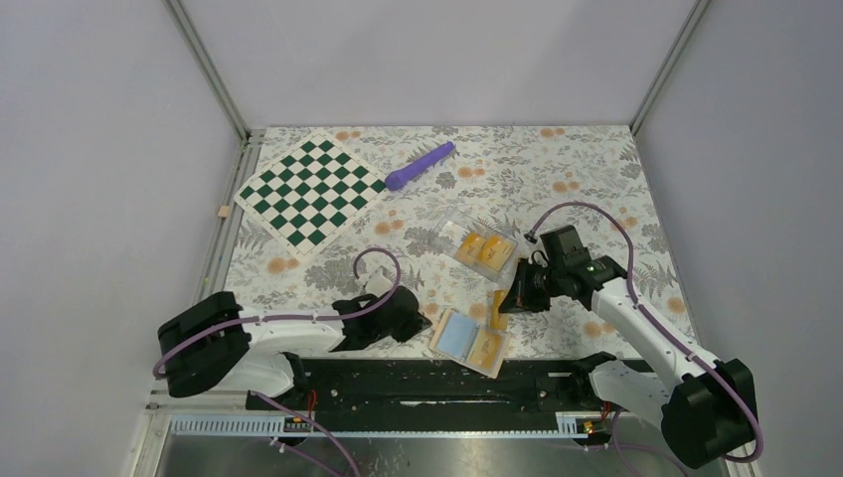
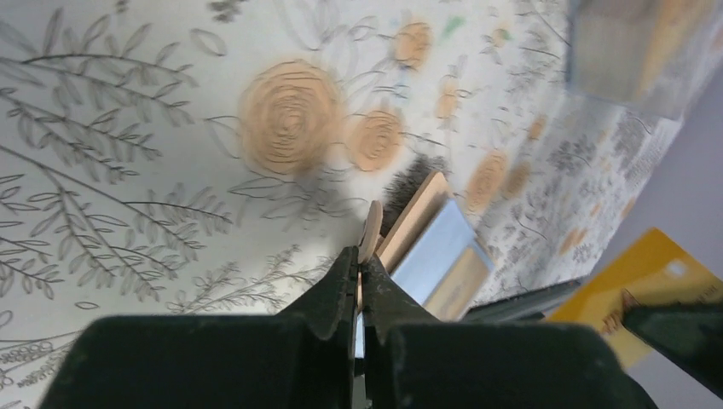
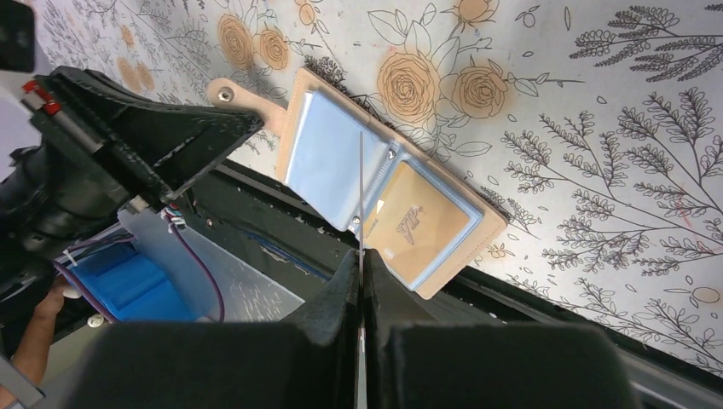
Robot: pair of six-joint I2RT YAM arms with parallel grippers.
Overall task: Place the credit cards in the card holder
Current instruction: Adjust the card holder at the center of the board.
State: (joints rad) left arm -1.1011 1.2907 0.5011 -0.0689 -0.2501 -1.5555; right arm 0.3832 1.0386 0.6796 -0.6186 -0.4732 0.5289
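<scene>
I count four credit cards in all. One credit card (image 3: 361, 183) is pinched in my right pincer (image 3: 361, 260), whose fingers are pressed together on it. My right wrist view shows it edge-on as a thin line above the open card holder (image 3: 328, 158). From my left wrist view the same card shows as a yellow slab (image 2: 652, 277) off to the right.

A second card (image 3: 422, 221) already sits in the right-hand pocket of the card holder. The left-hand light blue pocket (image 1: 452, 335) shows no card. The other two (image 1: 482, 248) lie side by side inside the single clear plastic case (image 1: 452, 227), farther out on the worktop (image 1: 596, 179), just beyond my right pincer.

There is one card holder, lying open and flat at the near edge of the worktop between my two arms. My left pincer (image 2: 362, 256) is closed on its rounded snap tab (image 2: 372, 226), at the holder's left side.

Well apart at the far left lie one green-and-white chessboard (image 1: 311, 191) and, to its right, one purple stick (image 1: 420, 165).
</scene>
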